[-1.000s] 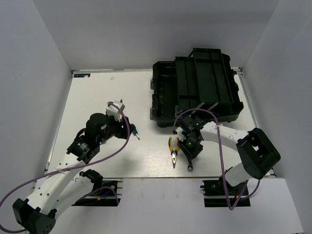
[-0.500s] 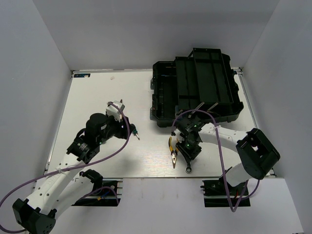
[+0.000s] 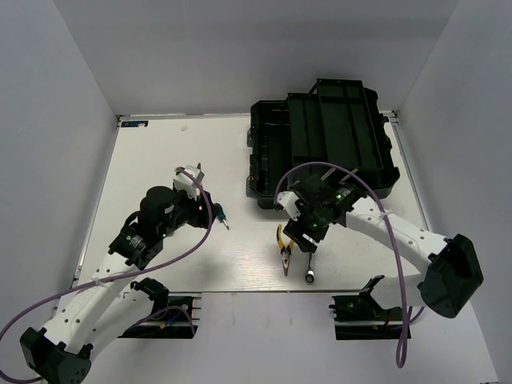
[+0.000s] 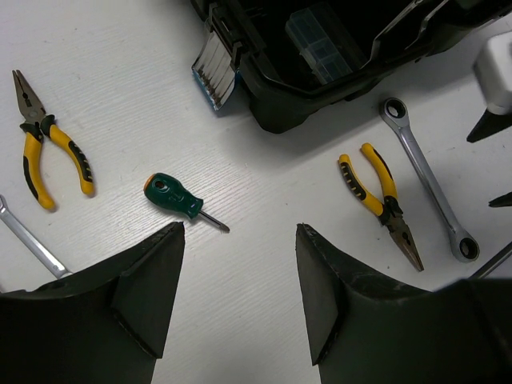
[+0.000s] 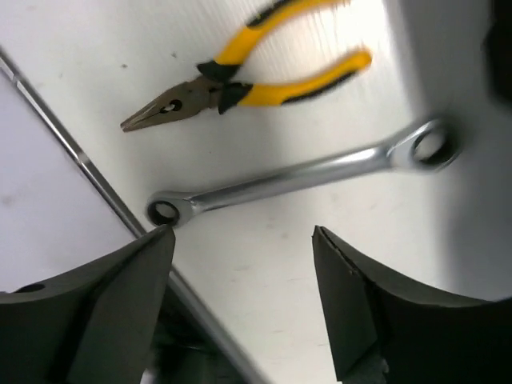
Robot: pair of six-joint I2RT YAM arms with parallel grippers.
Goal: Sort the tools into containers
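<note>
Left arm and right arm: white link shells, black joint housings, black bases. A purple cable loops along each arm. Left pincer and right pincer: matte black, wedge-shaped fingers with flat, faceted faces. A white block sits at each wrist.

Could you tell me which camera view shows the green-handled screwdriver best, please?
The left wrist view: the green-handled screwdriver lies whole and sharp, handle and short shaft both clear. The top external view shows only a tiny green speck beside the left arm; the right wrist view misses it.
</note>
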